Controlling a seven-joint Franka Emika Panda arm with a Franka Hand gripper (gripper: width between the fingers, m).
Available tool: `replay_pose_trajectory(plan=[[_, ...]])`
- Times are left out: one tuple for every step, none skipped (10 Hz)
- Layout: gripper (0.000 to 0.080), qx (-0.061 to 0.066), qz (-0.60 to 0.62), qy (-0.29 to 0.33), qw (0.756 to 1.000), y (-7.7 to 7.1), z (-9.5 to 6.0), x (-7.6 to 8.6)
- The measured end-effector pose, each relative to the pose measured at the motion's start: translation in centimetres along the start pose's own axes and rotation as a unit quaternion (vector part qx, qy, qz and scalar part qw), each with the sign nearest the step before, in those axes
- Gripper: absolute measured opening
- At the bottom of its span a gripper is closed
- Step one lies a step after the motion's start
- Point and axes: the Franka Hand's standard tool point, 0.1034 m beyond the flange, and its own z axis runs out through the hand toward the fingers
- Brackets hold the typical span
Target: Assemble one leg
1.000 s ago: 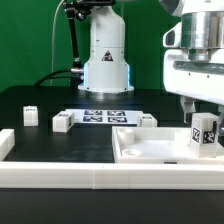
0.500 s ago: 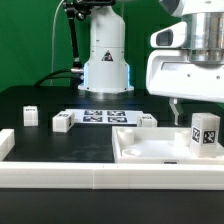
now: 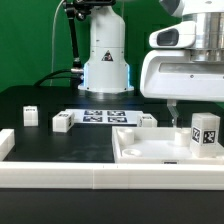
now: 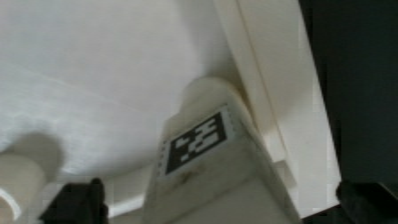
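Observation:
The leg [image 3: 205,133], a small white block with a black-and-white tag, stands upright at the exterior view's right end of the large white rimmed panel [image 3: 145,152]. My gripper [image 3: 190,113] hangs open just above it, slightly toward the exterior view's left, and is not touching it. In the wrist view the leg [image 4: 208,142] stands against the panel's rim [image 4: 263,90]. The two dark fingertips [image 4: 77,202] show wide apart on either side of it, and the gripper [image 4: 217,206] is empty.
Three more small white blocks stand on the black table [image 3: 30,115], [image 3: 63,122], [image 3: 148,120]. The marker board [image 3: 101,116] lies behind them. The arm's white base [image 3: 105,62] is at the back. A white rail [image 3: 60,176] runs along the front.
My gripper has turned in place. The leg has stayed standing in the panel.

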Motion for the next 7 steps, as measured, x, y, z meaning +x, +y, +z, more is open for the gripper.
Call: replay_pose_trajectory(plan=[[0.0649, 0.000, -0.032, 0.000, 0.999, -0.03, 0.00, -0.01], [0.0649, 0.000, -0.052, 0.000, 0.999, -0.10, 0.00, -0.06], [0.0649, 0.000, -0.061, 0.000, 0.998, -0.13, 0.00, -0.07], [0.0649, -0.002, -0.105, 0.001, 0.994, -0.08, 0.00, -0.04], [0.0649, -0.003, -0.127, 0.001, 0.992, -0.04, 0.00, -0.02], [0.0563, -0.005, -0.172, 0.001, 0.985, 0.07, 0.00, 0.04], [0.0428, -0.005, -0.181, 0.001, 0.984, 0.11, 0.00, 0.06]])
